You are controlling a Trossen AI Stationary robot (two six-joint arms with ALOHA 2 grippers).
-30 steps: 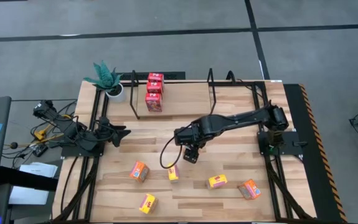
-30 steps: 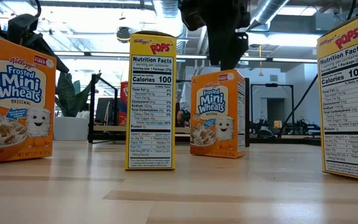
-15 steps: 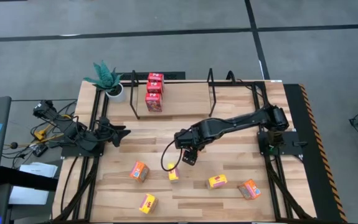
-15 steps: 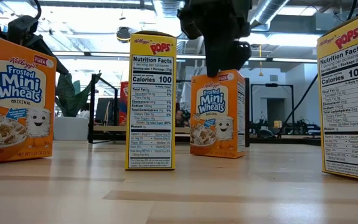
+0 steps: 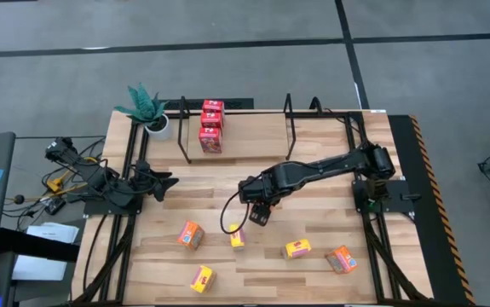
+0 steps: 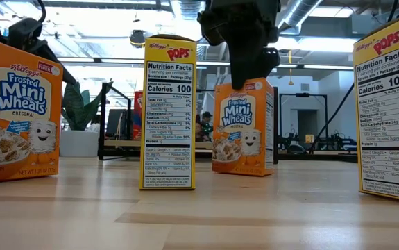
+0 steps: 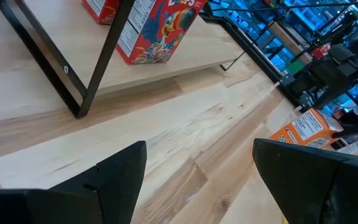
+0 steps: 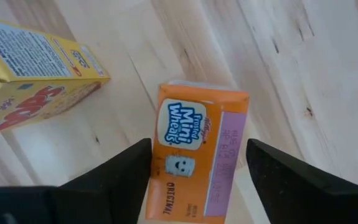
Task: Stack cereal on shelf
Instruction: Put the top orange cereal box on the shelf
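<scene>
So the right claw [image 5: 260, 214] is hanging over the middle of the counter [image 5: 313, 170], straight above an orange Mini Wheats box [image 8: 194, 152]. From the wrist cam its two fingers [image 8: 113, 177] sit on either side of that box, but I can't tell whether they're actually touching it, so no call on whether it's gripped. In the low view that same box [image 6: 242, 127] looks upright, with the claw right on top of it.

The left claw [image 5: 166, 181] is parked at the left edge of the counter with its fingers [image 7: 113, 171] spread apart and nothing between them.

The shelf [image 5: 236, 141] sits along the far side of the counter, and three red boxes [image 5: 211, 125] are lined up in it near its left end. A white potted plant [image 5: 149, 111] is just beside that end.

Loose on the near part of the counter: an orange box [image 5: 192, 234], a yellow Pops box [image 5: 237, 239] close to the right claw, another yellow box [image 5: 297, 248], an orange box [image 5: 341, 258] further right, and a yellow box [image 5: 202, 278] nearest the front edge.
</scene>
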